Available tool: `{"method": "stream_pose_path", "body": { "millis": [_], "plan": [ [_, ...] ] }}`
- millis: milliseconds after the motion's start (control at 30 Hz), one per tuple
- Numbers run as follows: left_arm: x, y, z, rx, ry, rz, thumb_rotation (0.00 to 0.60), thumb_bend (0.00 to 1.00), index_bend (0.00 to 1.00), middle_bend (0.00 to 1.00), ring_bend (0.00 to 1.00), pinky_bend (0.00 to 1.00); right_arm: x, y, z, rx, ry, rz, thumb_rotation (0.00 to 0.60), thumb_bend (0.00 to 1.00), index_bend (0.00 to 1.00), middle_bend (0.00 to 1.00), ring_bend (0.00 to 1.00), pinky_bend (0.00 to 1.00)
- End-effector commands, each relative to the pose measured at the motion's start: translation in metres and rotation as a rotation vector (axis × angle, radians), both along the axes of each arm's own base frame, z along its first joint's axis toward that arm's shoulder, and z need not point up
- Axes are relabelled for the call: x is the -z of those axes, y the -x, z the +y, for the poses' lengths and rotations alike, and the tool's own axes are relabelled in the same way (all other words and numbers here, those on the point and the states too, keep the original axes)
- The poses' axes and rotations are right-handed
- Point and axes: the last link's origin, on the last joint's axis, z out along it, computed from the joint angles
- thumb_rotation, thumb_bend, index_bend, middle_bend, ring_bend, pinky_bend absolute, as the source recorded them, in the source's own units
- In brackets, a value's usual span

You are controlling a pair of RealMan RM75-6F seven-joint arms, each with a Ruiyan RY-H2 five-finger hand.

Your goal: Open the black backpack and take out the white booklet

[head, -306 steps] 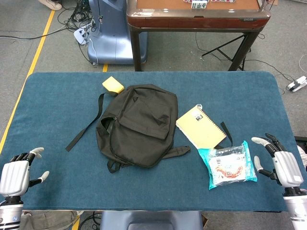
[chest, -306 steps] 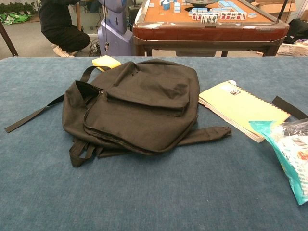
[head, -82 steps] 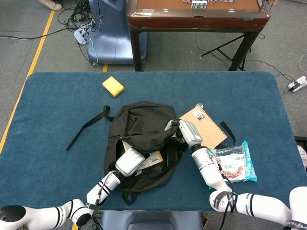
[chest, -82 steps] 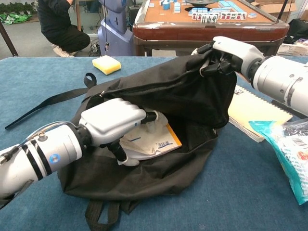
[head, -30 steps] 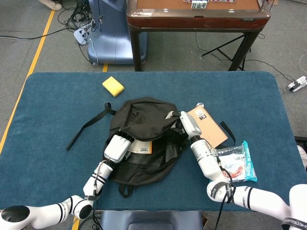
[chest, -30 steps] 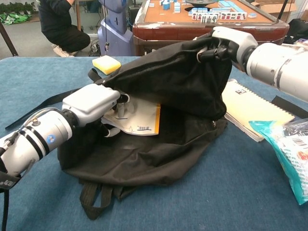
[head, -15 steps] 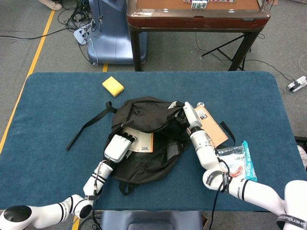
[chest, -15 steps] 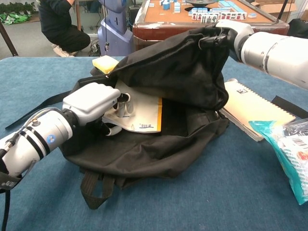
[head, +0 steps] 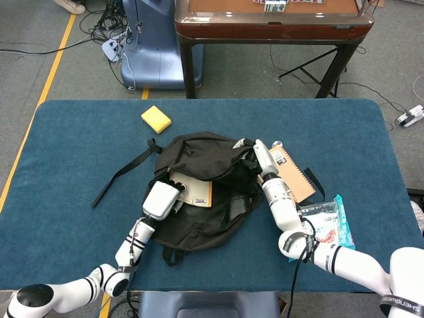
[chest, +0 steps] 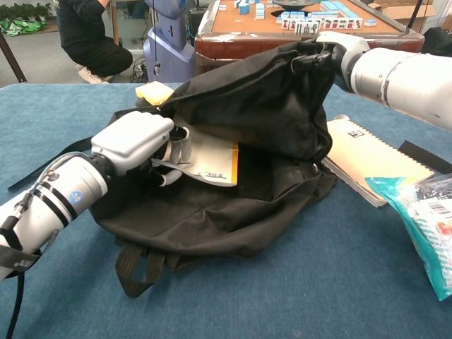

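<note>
While gripped by the left hand (chest: 138,143), white booklet (chest: 209,164) still inside the black backpack (chest: 247,134), orange edge and barcode showing just right of the fingers (chest: 178,150). Fingers curled over the near corner of the cover, pinching it, thumb side hidden underneath. Backpack already unzipped, mouth gaping toward the left fingers, lower panel flat on the worktop (chest: 339,282) beneath them. Farther right, top flap held up and back by the right hand (chest: 332,44), fingers closed on a bunch of black fabric well above and across from the left fingers. Opening done, by this reading; extraction begun but not finished, since the far part of the booklet lies under the raised flap. Left to do, probably: draw the booklet fully clear toward the left and set it down outside the bag. Beyond the right fingers, a spiral notebook (chest: 367,159) lying flat, untouched.
</note>
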Motion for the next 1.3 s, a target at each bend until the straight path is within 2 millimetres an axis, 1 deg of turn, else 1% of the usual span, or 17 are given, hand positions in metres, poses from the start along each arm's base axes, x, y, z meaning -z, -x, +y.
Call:
{"method": "stream_pose_path", "body": {
  "millis": [33, 333, 500, 633, 833, 1033, 1200, 1300],
  "plan": [
    [-0.001, 0.000, 0.002, 0.040, -0.021, -0.062, 0.600, 0.48, 0.69, 0.74, 0.61, 0.59, 0.000, 0.001, -0.001, 0.007, -0.004, -0.009, 0.600, 0.89, 0.57, 0.35, 0.31, 0.34],
    [-0.011, -0.001, 0.006, 0.098, -0.054, -0.186, 0.600, 0.57, 0.81, 0.89, 0.72, 0.69, 0.002, 0.002, -0.005, 0.016, -0.016, -0.023, 0.600, 0.88, 0.57, 0.35, 0.31, 0.34],
    [-0.023, 0.000, 0.005, 0.128, -0.069, -0.255, 0.600, 0.59, 0.85, 0.94, 0.74, 0.74, 0.000, 0.004, -0.006, 0.023, -0.012, -0.024, 0.600, 0.88, 0.57, 0.35, 0.31, 0.34],
    [-0.036, 0.001, -0.001, 0.142, -0.064, -0.333, 0.600, 0.61, 0.86, 0.96, 0.74, 0.75, 0.001, 0.005, -0.005, 0.020, -0.017, -0.022, 0.600, 0.88, 0.57, 0.35, 0.31, 0.34],
    [-0.061, -0.002, -0.013, 0.168, -0.060, -0.454, 0.600, 0.61, 0.86, 0.96, 0.74, 0.75, 0.001, 0.005, -0.004, 0.020, -0.017, -0.033, 0.600, 0.88, 0.57, 0.35, 0.31, 0.34],
    [-0.096, -0.002, -0.025, 0.170, -0.069, -0.563, 0.600, 0.61, 0.86, 0.96, 0.74, 0.75, 0.004, 0.010, 0.002, 0.016, -0.032, -0.018, 0.600, 0.88, 0.57, 0.35, 0.31, 0.34],
    [-0.128, -0.001, -0.033, 0.122, -0.055, -0.689, 0.600, 0.61, 0.85, 0.96, 0.74, 0.75, 0.010, 0.013, 0.010, -0.007, -0.054, -0.005, 0.600, 0.88, 0.57, 0.35, 0.30, 0.34],
    [-0.143, 0.000, -0.035, 0.072, -0.024, -0.764, 0.600, 0.61, 0.84, 0.96, 0.74, 0.75, 0.015, 0.013, 0.016, -0.033, -0.060, 0.010, 0.600, 0.88, 0.57, 0.35, 0.30, 0.34]
  ]
}}
